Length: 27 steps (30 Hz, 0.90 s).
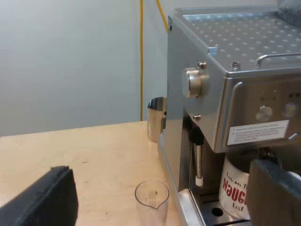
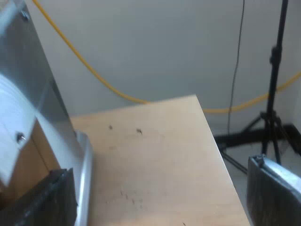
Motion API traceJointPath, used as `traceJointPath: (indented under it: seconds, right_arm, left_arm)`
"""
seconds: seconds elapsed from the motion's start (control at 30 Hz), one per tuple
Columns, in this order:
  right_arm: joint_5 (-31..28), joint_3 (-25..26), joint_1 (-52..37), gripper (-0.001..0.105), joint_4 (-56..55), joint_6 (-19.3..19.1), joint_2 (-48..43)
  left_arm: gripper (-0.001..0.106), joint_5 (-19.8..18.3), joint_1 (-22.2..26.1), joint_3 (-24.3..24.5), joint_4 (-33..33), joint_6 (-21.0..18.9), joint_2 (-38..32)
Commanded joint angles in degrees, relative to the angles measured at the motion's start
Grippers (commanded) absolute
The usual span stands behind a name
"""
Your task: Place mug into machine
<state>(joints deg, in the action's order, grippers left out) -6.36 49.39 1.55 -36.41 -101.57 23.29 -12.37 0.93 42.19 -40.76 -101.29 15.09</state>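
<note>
**Left tool** (image 1: 160, 172): two black fingers (image 1: 44, 200) spread wide, nothing held between them. One finger hangs over the bare counter (image 1: 84, 150). The other is close in front of the mug, and I cannot tell whether it touches.

**Mug** (image 1: 233, 190): white with red lettering, upright inside the front bay of the espresso machine (image 1: 225, 70), on the drip tray. It is partly hidden by the near finger.

**Steam wand** (image 1: 197, 160): hangs straight down at the machine's front corner, just beside the mug.

**Measuring glass** (image 1: 152, 200): clear, upright and empty, on the counter close to the machine's base.

**Metal jug** (image 1: 155, 117): upright on the counter against the machine's side, farther off than the glass.

**Yellow cable** (image 1: 141, 56): runs down the wall behind the jug.

**Right tool** (image 2: 160, 176): fingers set wide apart, gripping nothing, above bare counter alongside the machine's steel side panel (image 2: 28, 94).

**Black stand** (image 2: 275, 94): on the floor beyond the counter's edge.
</note>
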Motion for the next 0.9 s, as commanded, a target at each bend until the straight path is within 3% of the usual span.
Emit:
traceJointPath:
  seconds: [0.03,0.17,0.4,0.63,0.73,0.9]
  right_arm:
    - [1.4,0.4,-0.3,0.078,0.1,-0.2,-2.8]
    - [1.4,0.4,-0.2,0.078,0.1,-0.2,-6.9]
    - [1.4,0.4,-0.2,0.078,-5.1,-0.2,-11.8]
    - [1.4,0.4,-0.2,0.078,-11.3,-0.2,-19.1]
    - [1.4,0.4,-0.2,0.078,-14.3,-0.2,-21.8]
    - [1.4,0.4,-0.2,0.078,-17.5,0.5,-25.8]
  left_arm:
    - [0.079,-0.5,0.1,0.4,-1.7,-0.5,-2.8]
    - [0.079,-3.0,-0.7,0.4,-2.2,-0.5,-6.2]
    - [0.079,-3.0,-3.1,0.4,-3.1,-0.5,-11.2]
    - [0.079,-3.0,-3.1,0.6,-10.3,-0.5,-18.2]
    - [0.079,-2.9,-3.1,2.4,-14.6,-0.5,-18.0]
    - [0.079,-3.7,-3.2,3.6,-15.5,-0.5,-18.0]
